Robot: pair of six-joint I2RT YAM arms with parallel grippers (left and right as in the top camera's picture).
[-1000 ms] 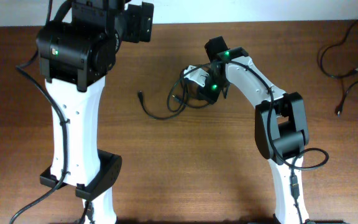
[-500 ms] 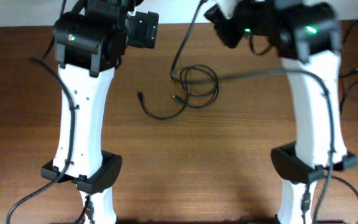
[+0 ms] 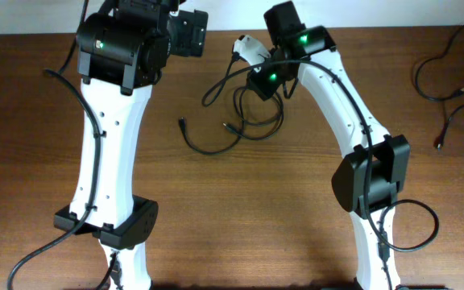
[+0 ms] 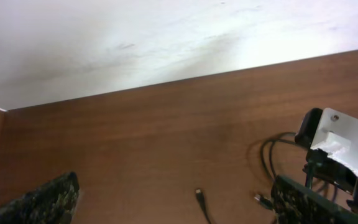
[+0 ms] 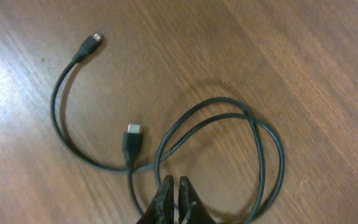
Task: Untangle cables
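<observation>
Cables, thin, light and limp, are seen looped mid-table, no strand pinched by the closed right gripper; the left gripper is held wide, empty; plug ends are judged the surest hold.

A brown wooden table with a fine, streaky grain fills the scene. A plain white wall, faintly smudged with grey, stands along its far edge. Soft light leaves a pale sheen on parts of the wood, and the shadows are blurred.
</observation>
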